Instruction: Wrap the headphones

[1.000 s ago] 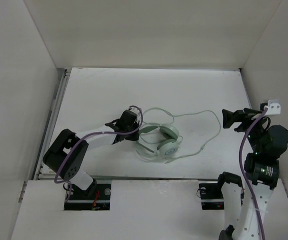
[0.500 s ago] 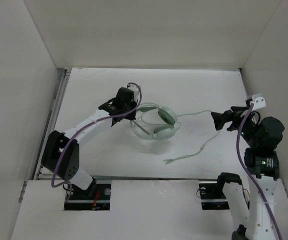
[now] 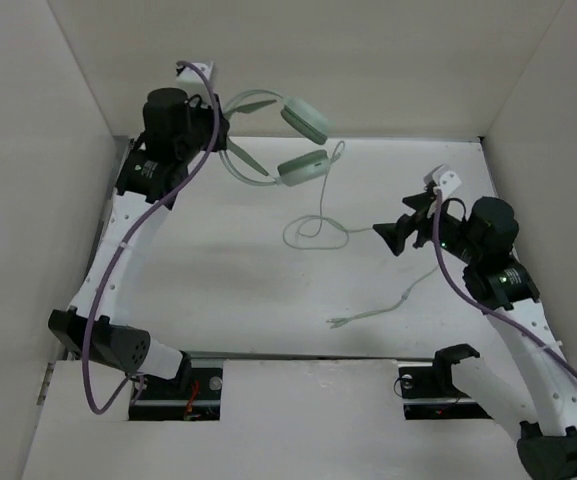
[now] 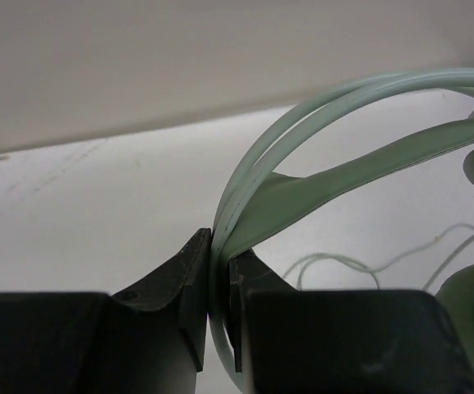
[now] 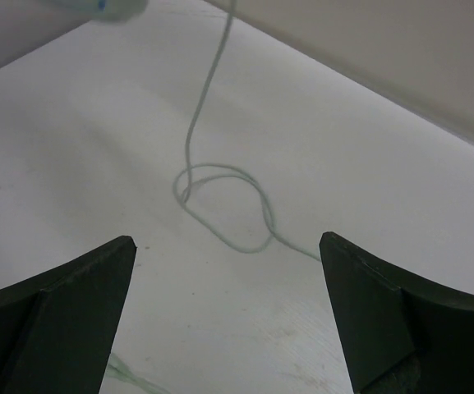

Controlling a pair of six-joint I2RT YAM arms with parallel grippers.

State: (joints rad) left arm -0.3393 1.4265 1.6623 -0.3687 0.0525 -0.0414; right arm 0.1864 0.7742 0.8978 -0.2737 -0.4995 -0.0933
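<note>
Left hand (image 4: 218,279) high at far left, pinching the headphones (image 3: 306,120) by the headband, cable (image 3: 315,232) dangling onto the worktop (image 3: 208,280), right hand (image 3: 389,238) spread wide near its loop

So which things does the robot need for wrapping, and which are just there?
For the job:
- headphones, held up by the left gripper, shut on the headband
- their thin cable, trailing onto the table
- right gripper, open near the cable

Just there:
- purple robot cables
- white walls
</note>
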